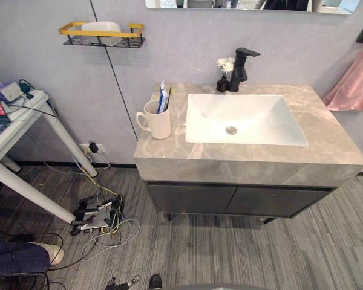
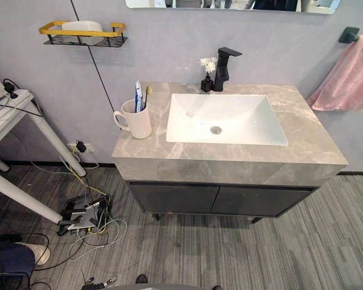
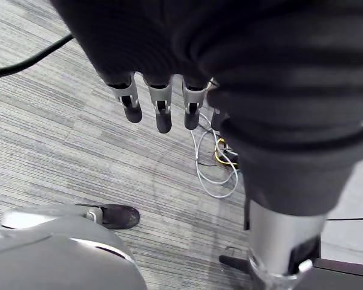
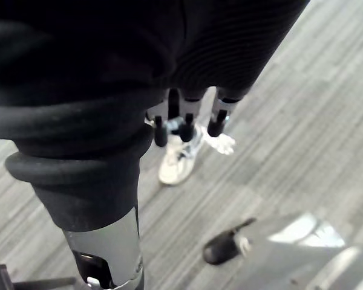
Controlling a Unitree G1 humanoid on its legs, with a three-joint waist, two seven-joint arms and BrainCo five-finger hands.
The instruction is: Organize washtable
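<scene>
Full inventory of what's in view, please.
washtable top: 1, grey marble, over the cabinet
cabinet: 1, dark, under the top
sink: 1, white, set in the top
faucet: 1, black, behind the sink
vase of flowers: 1, black with white blooms, beside the faucet
mug: 1, white, left of the sink
toiletries: a few, in the mug
wall shelf: 1, yellow and black, upper left
towel: 1, pink, right wall
side table: 1, white, left
cables: tangle, floor
person's shoe: 1, white, floor
left hand: open, above the floor
right hand: open, above the floor
</scene>
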